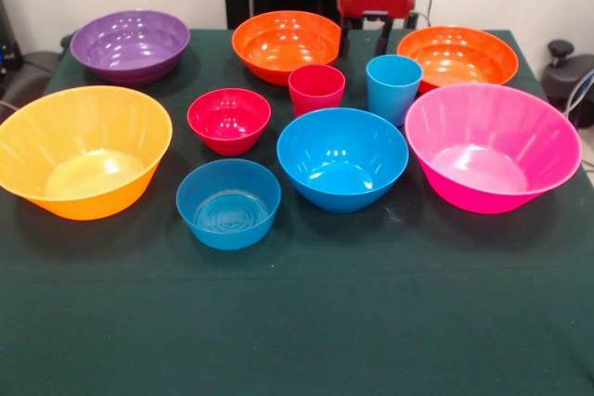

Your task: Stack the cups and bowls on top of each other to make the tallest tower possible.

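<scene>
All the pieces stand apart on the green table, none stacked. The crimson red cup and the taller light blue cup stand side by side in the middle. In front of them are a small red bowl, a small blue bowl and a mid-sized blue bowl. At the back are a purple bowl and two orange bowls. A large yellow-orange bowl is at the left and a large pink bowl at the right. My gripper hangs open and empty at the table's far edge, between the orange bowls.
The green cloth covers the table down to the front edge. Dark gear sits off the table at the left and right.
</scene>
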Tool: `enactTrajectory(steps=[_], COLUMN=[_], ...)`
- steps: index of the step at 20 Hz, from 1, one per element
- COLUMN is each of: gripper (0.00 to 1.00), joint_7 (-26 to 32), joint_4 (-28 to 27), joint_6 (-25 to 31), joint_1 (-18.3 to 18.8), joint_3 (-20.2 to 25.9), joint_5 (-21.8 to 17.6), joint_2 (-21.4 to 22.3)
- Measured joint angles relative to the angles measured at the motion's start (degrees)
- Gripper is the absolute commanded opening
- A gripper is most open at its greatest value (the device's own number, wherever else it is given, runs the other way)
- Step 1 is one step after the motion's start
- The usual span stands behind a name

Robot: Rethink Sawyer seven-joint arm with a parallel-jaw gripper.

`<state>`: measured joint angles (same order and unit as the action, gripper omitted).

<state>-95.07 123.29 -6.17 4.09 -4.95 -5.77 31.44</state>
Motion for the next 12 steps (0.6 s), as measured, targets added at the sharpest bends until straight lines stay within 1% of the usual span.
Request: enactTrajectory(steps=[7, 12], gripper=[1.0, 1.0], joint_7=[0.0, 0.0], joint_4=[-0.02, -0.01], joint_6=[-2.21, -2.38], joint_1=[-0.01, -0.01], joint_3=[-0.54, -0.6], joint_5=[0.01, 0.01], joint_2=[-1.99, -2.08])
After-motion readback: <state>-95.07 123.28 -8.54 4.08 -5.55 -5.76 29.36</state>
